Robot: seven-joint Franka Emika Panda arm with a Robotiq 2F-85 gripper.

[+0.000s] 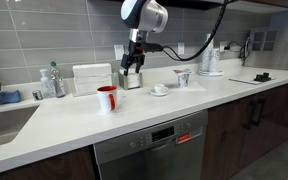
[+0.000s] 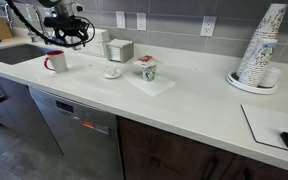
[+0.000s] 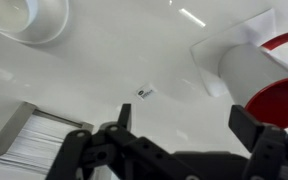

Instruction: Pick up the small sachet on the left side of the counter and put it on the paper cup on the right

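The small sachet is a tiny white packet with a dark mark. It lies flat on the white counter and shows only in the wrist view, a little beyond the jaws. My gripper is open and empty, and hangs above the counter over that spot. In both exterior views it hovers behind the white mug with the red handle. The paper cup is small and white with reddish markings. It stands upright on a white napkin, well off to the side of the gripper.
A glossy white mug with a red inside and handle stands close to the gripper. A low white cup on a saucer sits between it and the paper cup. A napkin holder and a small box stand by the wall. A stack of cups stands farther along.
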